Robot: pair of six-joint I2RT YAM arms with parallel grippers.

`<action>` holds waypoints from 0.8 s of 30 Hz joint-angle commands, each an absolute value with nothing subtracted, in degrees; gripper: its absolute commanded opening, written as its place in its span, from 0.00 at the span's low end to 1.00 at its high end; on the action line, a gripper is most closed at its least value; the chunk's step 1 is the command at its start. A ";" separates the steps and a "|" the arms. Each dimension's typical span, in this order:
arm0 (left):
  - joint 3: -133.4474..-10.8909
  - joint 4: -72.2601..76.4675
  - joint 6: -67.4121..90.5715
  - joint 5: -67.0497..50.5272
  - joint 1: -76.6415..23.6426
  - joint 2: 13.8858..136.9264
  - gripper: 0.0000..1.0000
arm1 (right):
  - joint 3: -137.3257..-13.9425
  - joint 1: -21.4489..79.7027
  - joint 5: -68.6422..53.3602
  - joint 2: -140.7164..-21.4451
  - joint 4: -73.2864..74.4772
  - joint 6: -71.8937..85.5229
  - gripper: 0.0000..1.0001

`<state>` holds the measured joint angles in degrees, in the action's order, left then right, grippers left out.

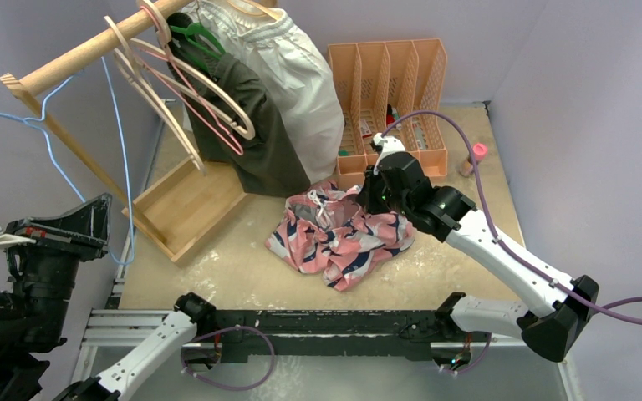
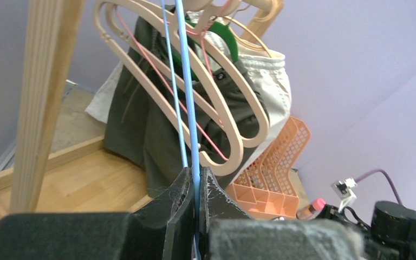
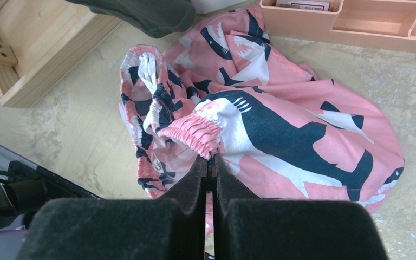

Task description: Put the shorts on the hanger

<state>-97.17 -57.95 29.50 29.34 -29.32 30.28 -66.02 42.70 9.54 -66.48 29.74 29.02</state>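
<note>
The pink shorts [image 1: 338,234] with navy-and-white sharks lie crumpled on the table, in front of the orange organiser. My right gripper [image 1: 375,194] is at their far right edge. In the right wrist view it [image 3: 210,161] is shut on the gathered pink waistband of the shorts [image 3: 281,124]. The light-blue wire hanger [image 1: 122,167] runs down the left side by the wooden rack. My left gripper [image 1: 100,219] is beside it. The left wrist view shows that gripper [image 2: 195,179] shut on one wire of the hanger [image 2: 187,81], which rises straight up from the jaws.
A wooden rack [image 1: 84,54] with a tray base [image 1: 188,205] carries beige hangers [image 1: 175,92], a green hanger [image 1: 196,38], a dark olive garment [image 1: 255,134] and a white garment [image 1: 292,75]. An orange file organiser [image 1: 393,92] and a pink-capped bottle [image 1: 475,156] stand at the back right.
</note>
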 commanded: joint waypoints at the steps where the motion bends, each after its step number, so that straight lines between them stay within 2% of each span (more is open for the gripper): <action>1: -96.76 -49.76 26.03 23.30 -29.09 28.98 0.00 | -69.13 42.89 9.83 -66.26 29.71 29.24 0.00; 11: -95.25 -43.72 23.60 15.38 -29.10 25.38 0.00 | -68.82 42.89 9.69 -65.92 29.94 28.25 0.00; 24: -93.77 -47.91 23.72 11.35 -29.09 22.30 0.00 | -67.92 42.86 10.31 -65.04 29.22 27.68 0.00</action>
<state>-93.12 -54.26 25.89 15.81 -29.28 24.29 -66.30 42.70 9.47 -66.35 30.57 28.80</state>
